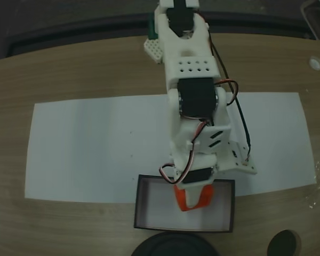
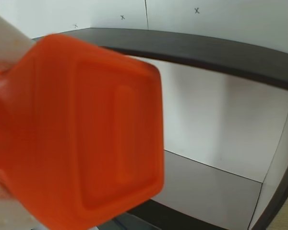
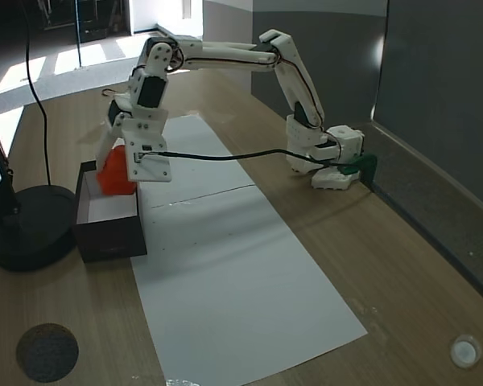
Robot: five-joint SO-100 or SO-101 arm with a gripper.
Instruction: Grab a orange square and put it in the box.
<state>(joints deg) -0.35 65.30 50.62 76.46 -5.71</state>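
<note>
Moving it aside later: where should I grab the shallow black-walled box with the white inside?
Likely pinch the box from above by its left short wall in a fixed view: thin, upright, clear of the gripper.

The white arm [image 3: 225,56] reaches from its base [image 3: 326,157] on the wooden table [image 3: 402,265] across the white paper sheet [image 3: 233,265], its gripper holding the orange square over the box [image 3: 105,229]. A round black stand base [image 3: 24,229] sits beside the box.
</note>
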